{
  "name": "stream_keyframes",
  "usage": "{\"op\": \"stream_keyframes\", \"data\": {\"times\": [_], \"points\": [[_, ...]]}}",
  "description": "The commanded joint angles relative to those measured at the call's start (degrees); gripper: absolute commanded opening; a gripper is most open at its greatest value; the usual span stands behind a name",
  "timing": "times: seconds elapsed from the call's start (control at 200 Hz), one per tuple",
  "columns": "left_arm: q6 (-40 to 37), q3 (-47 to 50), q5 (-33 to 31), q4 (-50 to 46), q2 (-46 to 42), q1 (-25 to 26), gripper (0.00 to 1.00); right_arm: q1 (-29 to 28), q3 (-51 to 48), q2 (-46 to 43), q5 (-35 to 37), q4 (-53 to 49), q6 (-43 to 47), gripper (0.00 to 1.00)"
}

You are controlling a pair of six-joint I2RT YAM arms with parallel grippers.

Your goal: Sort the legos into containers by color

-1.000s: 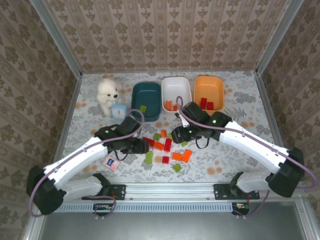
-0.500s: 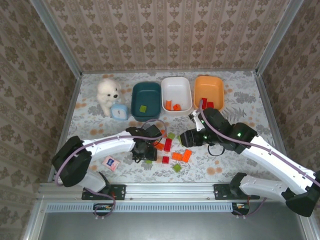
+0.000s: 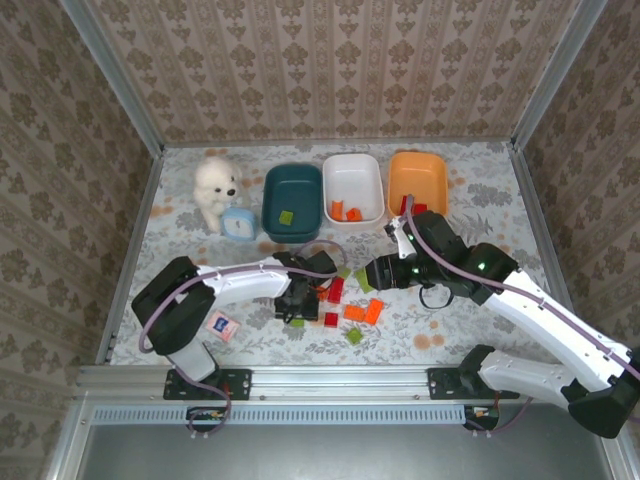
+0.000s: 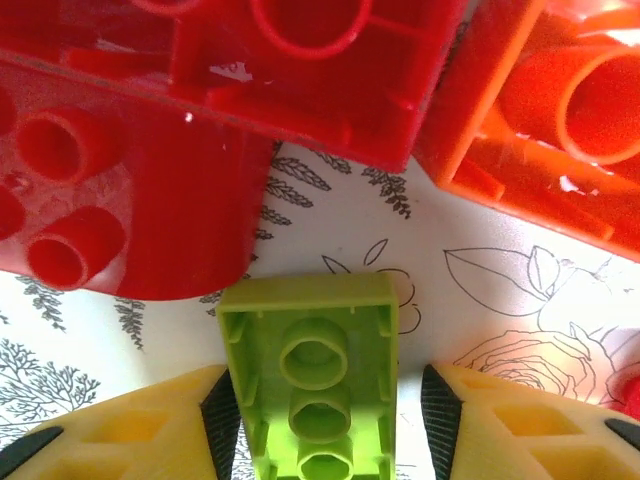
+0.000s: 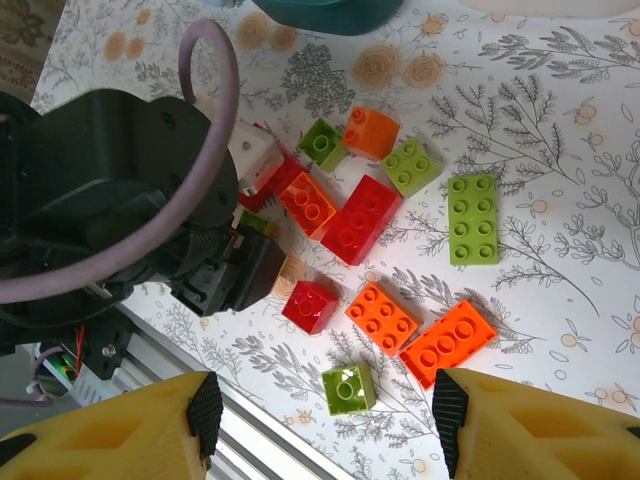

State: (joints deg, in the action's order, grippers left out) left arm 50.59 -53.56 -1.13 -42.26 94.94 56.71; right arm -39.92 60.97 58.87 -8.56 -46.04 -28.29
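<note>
My left gripper (image 4: 330, 435) is open low over the table, and a light green oblong lego (image 4: 315, 370) lies studs-down between its pads; the right pad stands clear of it. Red legos (image 4: 130, 190) and an orange one (image 4: 560, 110) lie just beyond. My right gripper (image 5: 327, 425) hangs open above the pile, over a small green lego (image 5: 348, 388), a red one (image 5: 309, 306) and orange ones (image 5: 381, 318). At the back stand the teal tub (image 3: 292, 178) holding a green brick, the white tub (image 3: 354, 170) holding orange bricks and the orange tub (image 3: 417, 165) holding red ones.
A white plush dog (image 3: 215, 190) and a light-blue round object (image 3: 238, 222) sit left of the teal tub. A pink-and-white card (image 3: 219, 327) lies near the left arm. The metal rail (image 3: 340, 380) runs along the front edge, and patterned walls close the sides.
My left gripper has slid right into the pile and come down around the green oblong lego. My right gripper has drifted a little to the right as its arm swung out.
</note>
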Motion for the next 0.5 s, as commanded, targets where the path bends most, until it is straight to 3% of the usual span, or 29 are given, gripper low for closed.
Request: {"op": "stream_keyframes", "data": {"times": [0.0,0.27,0.495], "points": [[0.56,-1.33,-1.87,-2.89,1.49,1.03,0.50,0.76,0.16,0.01,-1.64,-1.07,0.61,0.61],[0.35,-0.25,-2.21,-1.84,0.40,1.02,0.30,1.85,0.89,0.63,-2.12,-1.18,1.11,0.61],[-0.35,-7.60,-3.35,-10.81,-6.18,0.42,0.27,3.67,3.38,-0.12,-2.38,-1.63,1.10,0.61]]}}
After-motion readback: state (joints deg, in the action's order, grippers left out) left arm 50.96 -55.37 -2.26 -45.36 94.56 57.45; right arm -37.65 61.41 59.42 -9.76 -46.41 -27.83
